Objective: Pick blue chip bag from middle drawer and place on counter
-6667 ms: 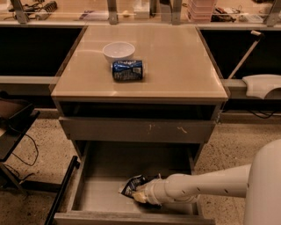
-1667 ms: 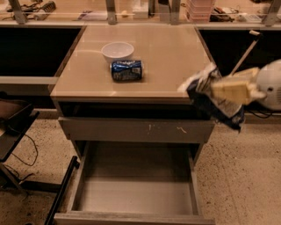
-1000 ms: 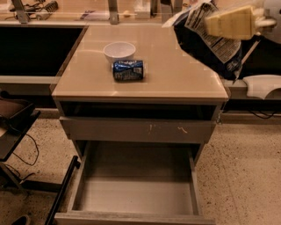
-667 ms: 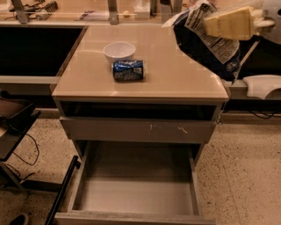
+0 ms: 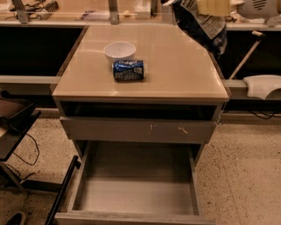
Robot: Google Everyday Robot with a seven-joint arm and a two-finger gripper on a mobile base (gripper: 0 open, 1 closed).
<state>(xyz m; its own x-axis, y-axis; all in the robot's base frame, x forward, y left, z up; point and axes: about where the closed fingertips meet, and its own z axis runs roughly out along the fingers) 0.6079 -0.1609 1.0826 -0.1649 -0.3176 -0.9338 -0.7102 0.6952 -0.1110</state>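
Observation:
My gripper [image 5: 206,8] is at the top right of the camera view, above the far right corner of the counter [image 5: 175,61]. It is shut on the blue chip bag [image 5: 202,27], which hangs down from it, crinkled and dark blue, in the air over the counter's right edge. The middle drawer [image 5: 136,193] is pulled open, and its grey floor holds nothing.
A white bowl [image 5: 119,51] and a blue soda can [image 5: 128,70] lying on its side sit on the left middle of the counter. A closed grey drawer front [image 5: 136,130] with pale scratches is above the open drawer. A white object [image 5: 262,86] lies at the right.
The bag was in the drawer with my gripper on it. My gripper has lifted it out, up past the counter's right edge, and now holds it higher above the far right corner.

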